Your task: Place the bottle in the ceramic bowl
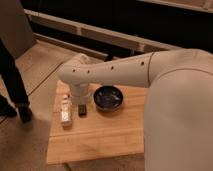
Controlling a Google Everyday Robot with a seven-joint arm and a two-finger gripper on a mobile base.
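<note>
The bottle (65, 111) stands upright on the left part of the wooden table (100, 137), whitish with a pale label. The ceramic bowl (108, 97) is dark and glossy, stands upright to the bottle's right, and looks empty. My white arm reaches in from the right and bends down between them. My gripper (80, 99) is at the arm's lower end, well above the table, right of the bottle and left of the bowl. It touches neither as far as I can see. The flat black piece at its end is its own finger.
A person's dark legs and shoes (12, 82) stand on the floor left of the table. Dark cabinet fronts and a pale ledge (90, 30) run along the back. My own arm's bulk covers the right side of the view.
</note>
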